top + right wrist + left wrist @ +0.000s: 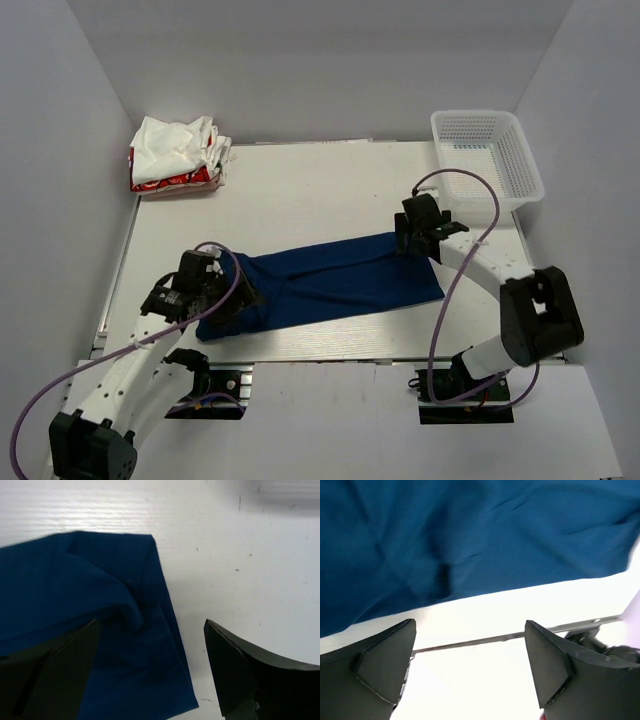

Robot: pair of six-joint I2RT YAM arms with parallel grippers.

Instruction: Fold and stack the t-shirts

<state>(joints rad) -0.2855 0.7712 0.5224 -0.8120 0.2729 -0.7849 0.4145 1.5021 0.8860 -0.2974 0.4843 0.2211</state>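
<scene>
White counter [300,190] carries the navy t-shirt [330,285], folded to a long band near the front; white-and-red t-shirts [180,155] sit heaped far-left. Both the left gripper [470,624] and right gripper [152,622] gape wide, holding nothing. The right one straddles a layered corner: pinching one layer would likely undo the fold.

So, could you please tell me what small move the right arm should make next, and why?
Most likely, I would lower the right hand and close it on the corner of the navy shirt. The hand is open and straddles the shirt's end edge, one side over cloth, the other over bare table, so nothing is gripped yet.
</scene>
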